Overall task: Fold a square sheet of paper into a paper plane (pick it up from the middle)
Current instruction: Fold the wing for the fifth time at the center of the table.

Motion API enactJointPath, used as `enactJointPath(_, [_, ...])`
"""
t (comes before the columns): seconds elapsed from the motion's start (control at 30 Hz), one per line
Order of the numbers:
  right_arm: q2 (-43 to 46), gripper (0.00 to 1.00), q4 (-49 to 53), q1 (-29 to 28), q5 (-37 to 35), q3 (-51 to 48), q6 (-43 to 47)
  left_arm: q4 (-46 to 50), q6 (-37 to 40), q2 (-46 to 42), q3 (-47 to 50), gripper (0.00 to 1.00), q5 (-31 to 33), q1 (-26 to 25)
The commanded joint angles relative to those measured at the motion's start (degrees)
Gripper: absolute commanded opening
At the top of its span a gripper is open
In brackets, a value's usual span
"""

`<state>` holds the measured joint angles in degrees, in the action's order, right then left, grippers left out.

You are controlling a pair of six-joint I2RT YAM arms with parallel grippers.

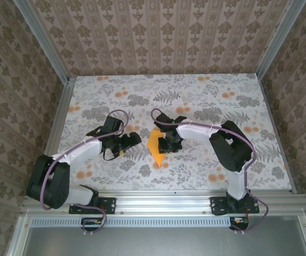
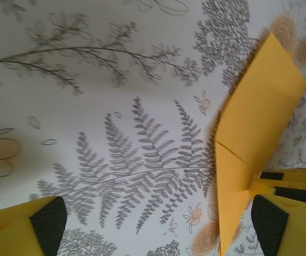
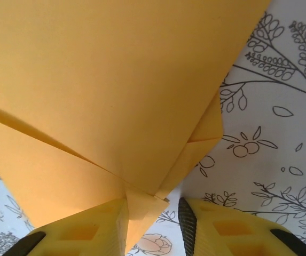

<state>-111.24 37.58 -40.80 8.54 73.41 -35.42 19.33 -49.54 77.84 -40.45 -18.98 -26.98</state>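
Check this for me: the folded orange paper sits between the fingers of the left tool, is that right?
Not quite: it is the right tool, not the left. The right wrist view shows a corner of the folded orange paper sitting between the fingers of the right tool. In the left wrist view the paper lies off to one side of the open left tool.

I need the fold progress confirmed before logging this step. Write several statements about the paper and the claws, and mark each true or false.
1. The orange paper already carries creases. True.
2. The left claw is clamped on the paper. False: its jaws stand wide apart, with the paper beside one finger.
3. A corner of the paper sits between the fingers of the right claw. True.
4. The paper lies at the far edge of the table. False: it lies near the middle, between the two claws.
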Motion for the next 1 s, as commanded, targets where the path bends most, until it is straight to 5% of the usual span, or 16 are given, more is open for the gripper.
enactJointPath(0.0, [-1.98,0.33,2.09,-0.02,-2.81,0.41,-1.17,-4.57,-1.68,1.13,1.28,0.86,-3.59,-1.92])
enactJointPath(0.43, [-2.42,0.25,1.25,0.22,-2.21,-1.75,-2.11,-17.33,-6.61,8.37,2.06,0.50,-6.77,-8.63])
enactJointPath(0.97, [-1.93,0.25,-1.66,0.95,0.19,-4.23,-3.68,-25.21,-9.26,14.38,1.54,0.30,-7.64,-12.69])
